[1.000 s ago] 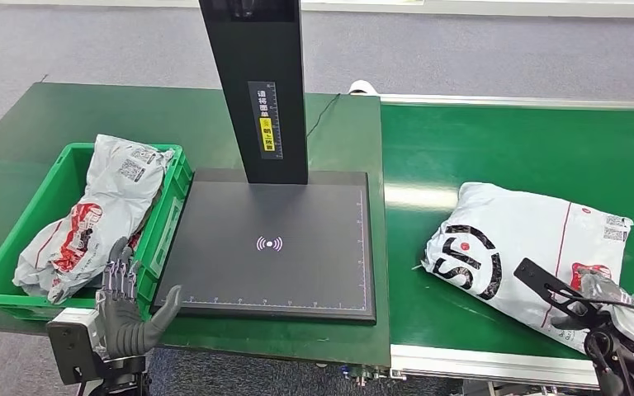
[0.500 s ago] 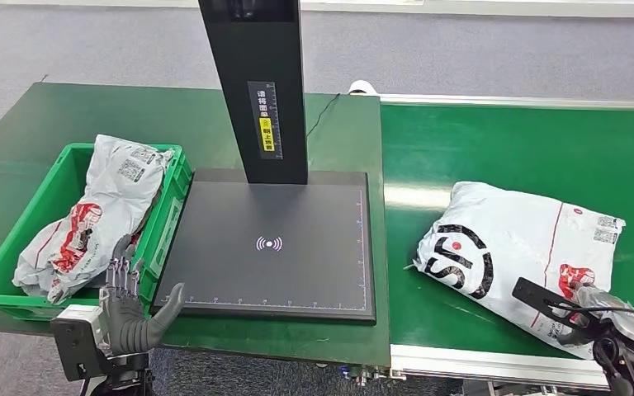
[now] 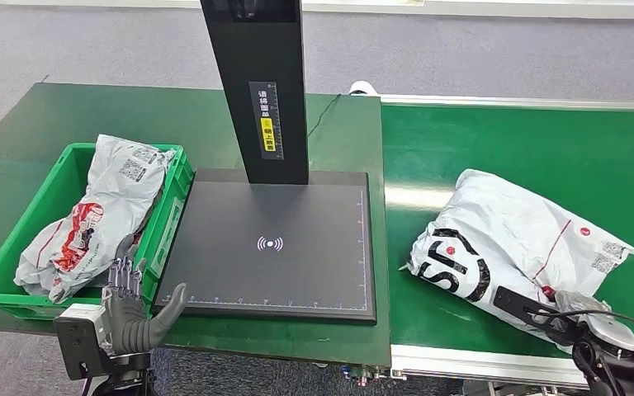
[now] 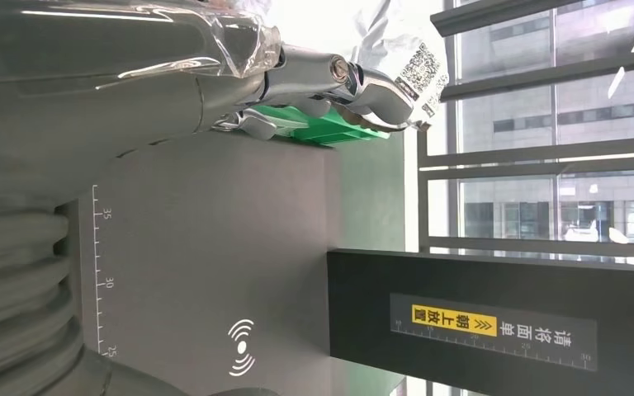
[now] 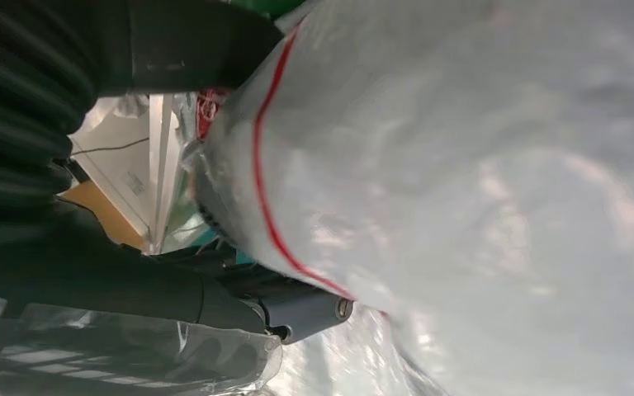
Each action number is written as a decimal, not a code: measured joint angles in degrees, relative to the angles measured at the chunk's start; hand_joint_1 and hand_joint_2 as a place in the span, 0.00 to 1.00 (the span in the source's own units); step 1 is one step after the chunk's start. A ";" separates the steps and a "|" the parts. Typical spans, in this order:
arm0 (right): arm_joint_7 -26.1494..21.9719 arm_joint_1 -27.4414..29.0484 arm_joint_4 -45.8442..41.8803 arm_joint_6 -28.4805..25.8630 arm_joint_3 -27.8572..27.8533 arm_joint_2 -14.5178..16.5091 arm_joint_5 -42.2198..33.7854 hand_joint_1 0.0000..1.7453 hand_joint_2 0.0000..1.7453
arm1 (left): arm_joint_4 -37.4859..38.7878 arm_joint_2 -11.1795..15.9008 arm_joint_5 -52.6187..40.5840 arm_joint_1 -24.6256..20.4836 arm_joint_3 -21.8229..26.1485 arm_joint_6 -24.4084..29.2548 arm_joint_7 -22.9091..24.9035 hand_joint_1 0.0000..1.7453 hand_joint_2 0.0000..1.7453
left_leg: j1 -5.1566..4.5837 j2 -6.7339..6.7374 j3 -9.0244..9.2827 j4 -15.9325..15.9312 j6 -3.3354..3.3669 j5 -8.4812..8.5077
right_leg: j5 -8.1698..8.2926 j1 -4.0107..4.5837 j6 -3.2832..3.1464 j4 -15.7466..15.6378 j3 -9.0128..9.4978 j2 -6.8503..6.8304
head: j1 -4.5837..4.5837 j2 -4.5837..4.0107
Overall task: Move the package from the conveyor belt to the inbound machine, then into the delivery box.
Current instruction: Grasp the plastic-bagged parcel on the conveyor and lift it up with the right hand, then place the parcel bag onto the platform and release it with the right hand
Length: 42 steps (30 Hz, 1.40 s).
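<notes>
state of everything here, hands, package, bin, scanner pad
left hand: open, holding nothing, at the scanner pad's near corner
right hand: gripping the package's near edge
package: on the conveyor belt, tilted
scanner pad: bare
green bin: holds two packages

I see the white package [image 3: 516, 247], black logo and red stripe, lying tilted on the green belt [image 3: 528, 140] at my 2 o'clock.

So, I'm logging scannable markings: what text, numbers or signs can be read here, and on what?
"SF": black logo on the package on the conveyor belt.
"25", "30", "35": ruler along the inbound machine's platform.
Wireless-wave sign: platform centre.
Yellow label on the column: Chinese characters, too small.
QR labels on the bags: unreadable.
</notes>
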 joint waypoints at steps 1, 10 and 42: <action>-0.13 0.01 -0.15 0.00 0.33 0.07 0.09 1.00 1.00 | 0.00 0.00 -0.02 -0.01 0.01 0.05 0.01 0.00 1.00 | 0.00 0.00 0.02 0.00 0.00 0.00 | 0.00 0.00 0.00 0.00 0.02 0.00 | 0.00 0.00; -3.83 -0.90 -2.62 -9.63 1.39 2.43 -2.10 1.00 1.00 | -1.30 -0.18 -1.11 0.79 0.74 0.04 -0.02 0.00 1.00 | 0.00 0.08 0.06 -0.01 0.00 0.00 | 0.02 0.02 -0.02 0.01 0.12 0.10 | -0.01 0.00; -22.30 -7.38 -15.88 -15.74 11.10 22.93 -39.35 1.00 1.00 | 0.75 0.11 2.34 -0.26 0.19 2.54 -3.99 0.00 1.00 | 0.03 0.03 -0.04 -0.02 -0.01 0.04 | 0.01 0.06 -0.02 0.04 -0.03 0.03 | 0.00 0.01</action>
